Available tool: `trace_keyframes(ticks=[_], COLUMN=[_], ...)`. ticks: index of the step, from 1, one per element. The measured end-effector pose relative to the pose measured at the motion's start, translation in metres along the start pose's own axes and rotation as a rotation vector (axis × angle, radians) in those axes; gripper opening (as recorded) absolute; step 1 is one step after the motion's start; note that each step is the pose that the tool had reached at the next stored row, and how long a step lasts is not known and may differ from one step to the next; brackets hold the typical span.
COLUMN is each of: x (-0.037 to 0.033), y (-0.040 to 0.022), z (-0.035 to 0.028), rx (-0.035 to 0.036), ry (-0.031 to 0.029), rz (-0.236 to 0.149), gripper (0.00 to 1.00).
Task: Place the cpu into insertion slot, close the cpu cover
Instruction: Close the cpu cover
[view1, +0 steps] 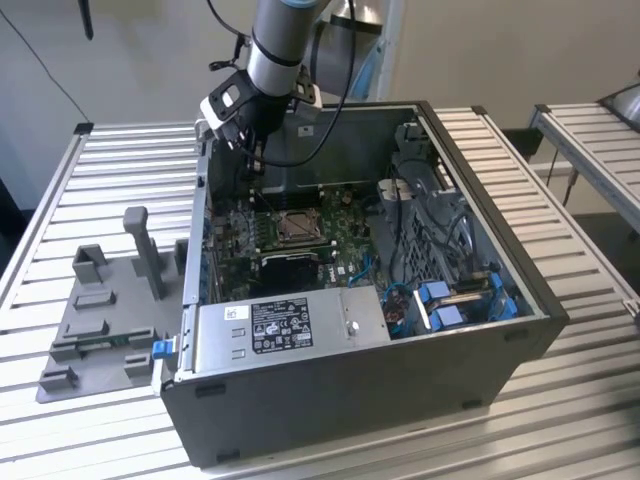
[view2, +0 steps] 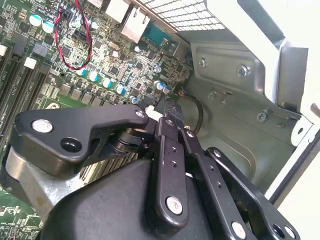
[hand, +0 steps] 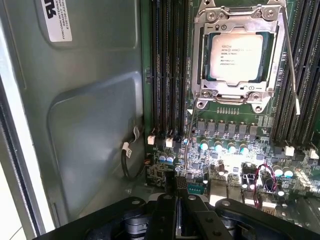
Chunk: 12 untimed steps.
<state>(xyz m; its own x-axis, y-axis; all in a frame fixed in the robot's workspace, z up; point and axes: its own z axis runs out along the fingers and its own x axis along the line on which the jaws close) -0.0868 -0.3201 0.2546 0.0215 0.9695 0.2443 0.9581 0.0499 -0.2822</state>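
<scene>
The cpu sat seated in the insertion slot, with the cpu cover lowered around it, framing the chip. The tool hung clenched and empty near the case wall, well apart from the socket.

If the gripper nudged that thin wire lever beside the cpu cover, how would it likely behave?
The wire lever looks slim and long, so it would probably flex slightly and feel springy rather than rigid. Its smooth round metal seems likely to slip off a flat contact. It runs close along the cpu cover, so a push probably pivots it rather than sliding it.
</scene>
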Motion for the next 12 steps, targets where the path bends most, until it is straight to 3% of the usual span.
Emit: trace_keyframes(ticks=[12], x=[0.0000], y=[0.0000], z=[0.0000], rx=[0.0000], ry=[-0.0001], rz=[0.000], gripper=[0.11])
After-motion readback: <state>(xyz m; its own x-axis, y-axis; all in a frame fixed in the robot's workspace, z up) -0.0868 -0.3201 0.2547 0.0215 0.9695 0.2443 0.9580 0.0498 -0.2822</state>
